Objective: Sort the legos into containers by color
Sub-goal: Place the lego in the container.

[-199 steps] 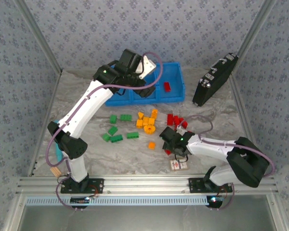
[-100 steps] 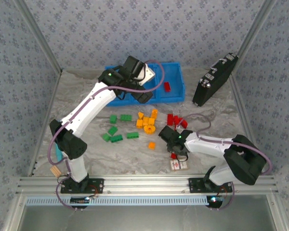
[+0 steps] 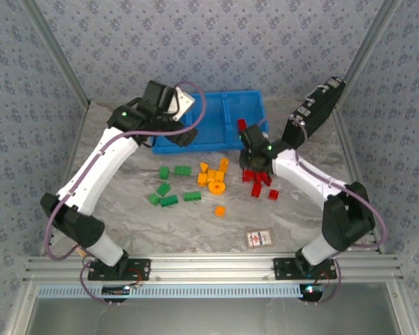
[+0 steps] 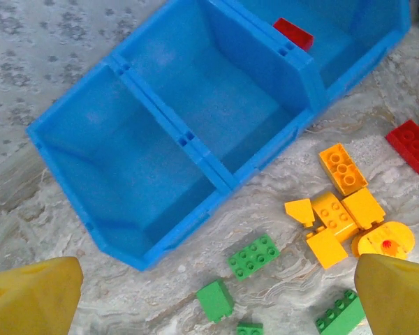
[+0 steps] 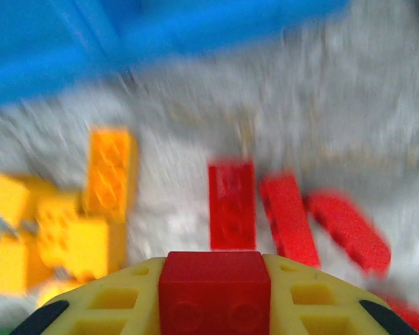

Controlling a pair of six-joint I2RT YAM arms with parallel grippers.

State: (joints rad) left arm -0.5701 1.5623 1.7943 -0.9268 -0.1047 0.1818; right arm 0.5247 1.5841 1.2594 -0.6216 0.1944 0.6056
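Right tool clamped on a red lego, just over the red cluster — tray's right compartment at its 12 o'clock. Left tool wide apart, empty, above the tray's near edge.

Progress: early. One red brick lies in the right compartment; middle and left hold nothing.

On the bench: greens at 9 o'clock of the orange pile, reds at 3 — all unsorted.
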